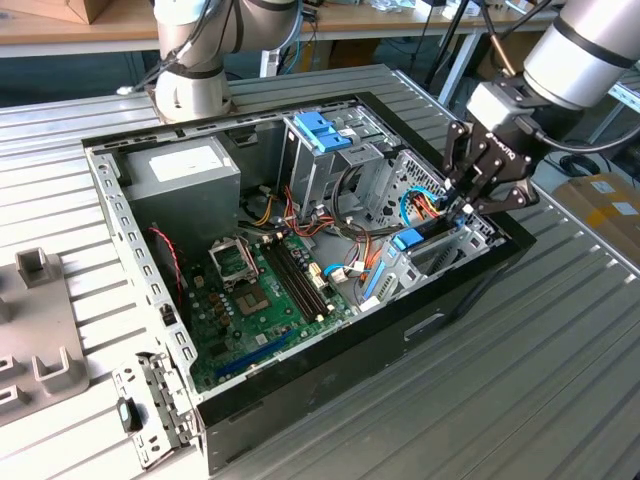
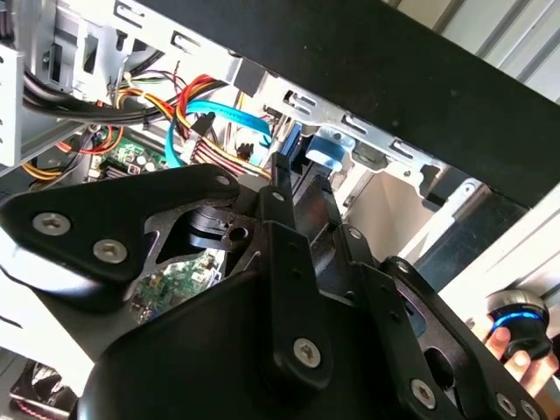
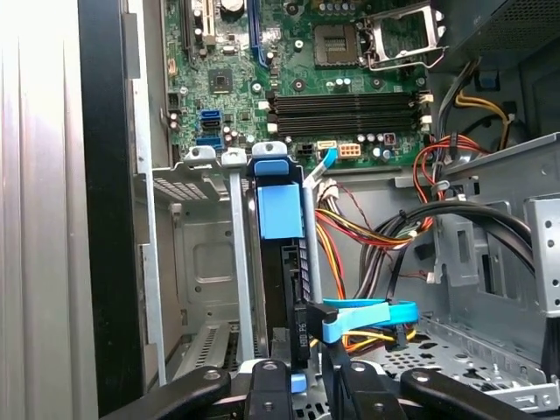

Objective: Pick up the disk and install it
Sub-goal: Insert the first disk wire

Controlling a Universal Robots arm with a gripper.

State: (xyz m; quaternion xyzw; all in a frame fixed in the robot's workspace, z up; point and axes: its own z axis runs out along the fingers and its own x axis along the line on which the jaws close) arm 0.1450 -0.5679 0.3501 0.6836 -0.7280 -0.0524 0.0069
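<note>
Presently, gripper (image 1: 466, 205) at the drive bay of the computer case (image 1: 420, 330).
Its fingers (image 3: 267, 385) stood narrowly apart, clamped on the disk (image 3: 282, 214), which sat upright in 1 bay slot.

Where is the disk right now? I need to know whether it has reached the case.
The disk stands on edge in the metal drive cage at the open computer case's corner on the exterior view's right, directly under the hand, beside the bundled cables.

We see even, bright light in the exterior view, with soft shadows inside the computer case (image 1: 300, 250). In the first wrist view, the table (image 3: 35, 219) washes out to white glare. The gripper (image 2: 280, 175) looms dark and slightly blurred in the second wrist view.
</note>
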